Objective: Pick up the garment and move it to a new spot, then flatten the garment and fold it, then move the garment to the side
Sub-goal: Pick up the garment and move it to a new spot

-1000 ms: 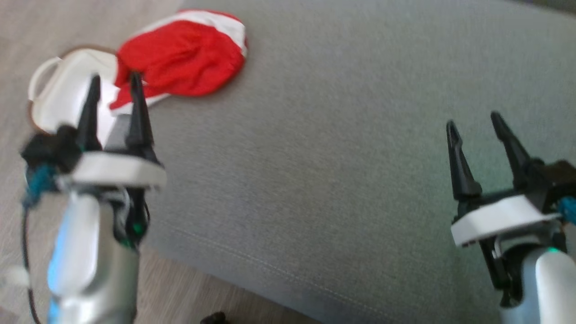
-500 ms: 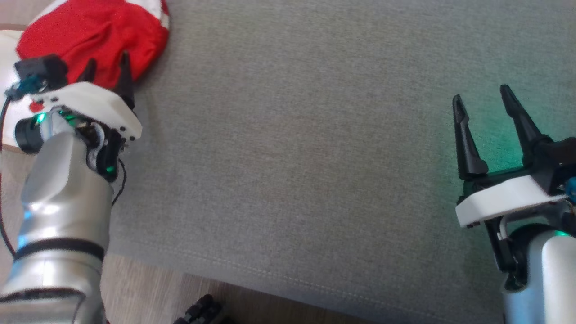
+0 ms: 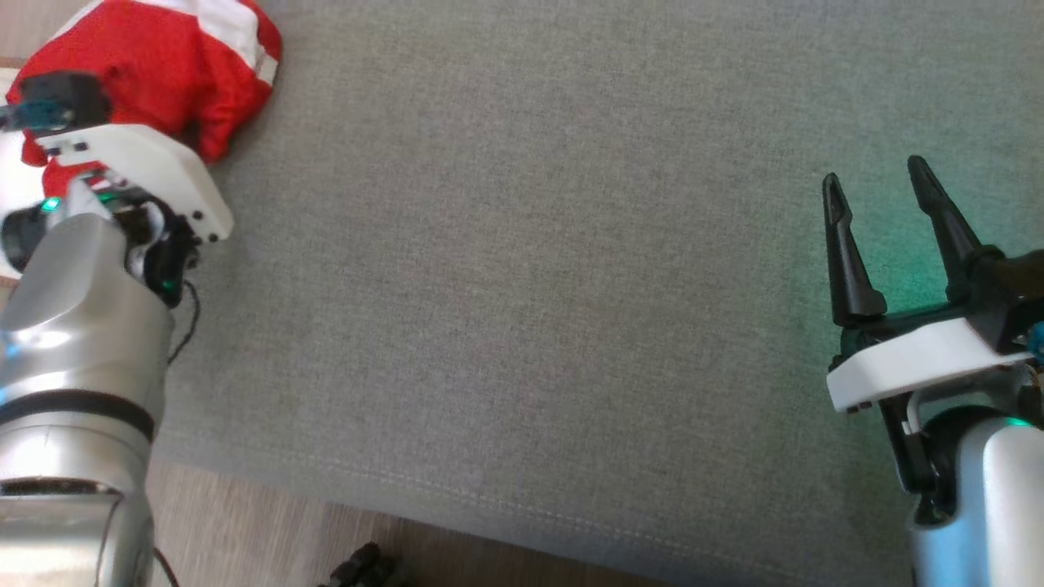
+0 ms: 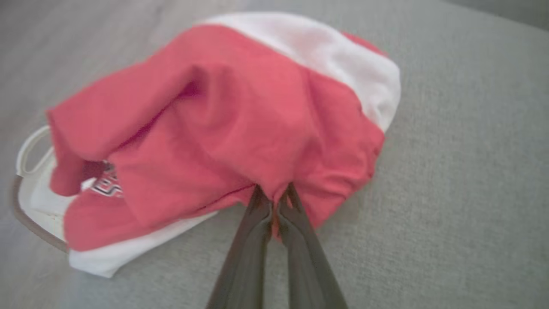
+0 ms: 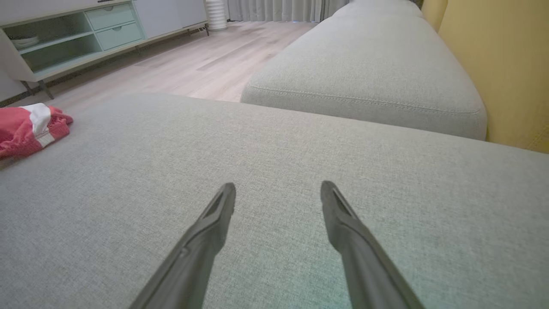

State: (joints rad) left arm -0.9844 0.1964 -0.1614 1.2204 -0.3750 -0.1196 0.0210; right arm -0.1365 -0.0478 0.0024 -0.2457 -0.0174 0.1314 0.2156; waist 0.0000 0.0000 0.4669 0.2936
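Two grey upholstered cushions form the work area: the near cushion (image 3: 522, 285) under both arms, and a second cushion (image 5: 364, 73) beyond it on the right, against a yellow wall (image 5: 493, 64). Wooden floor (image 5: 223, 56) runs along the left side, with a low cabinet (image 5: 64, 43) at the far left of the room.

The garment (image 4: 240, 120), red with white bands, lies crumpled at the far left edge of the near cushion. Part of it overhangs a white item (image 4: 38, 201) with a looped handle, which sits just beside the cushion on the floor side.

Left arm: extended forward to the garment. The left gripper (image 4: 273, 193) is closed, its two fingers pinching a fold of red fabric at the near edge of the garment. In the head view the white wrist housing (image 3: 139, 163) covers these fingertips.

Right arm: held on the right, well apart from the garment. The right gripper (image 3: 874, 171) points away from the robot just above bare cushion, fingers spread wide, nothing between them.
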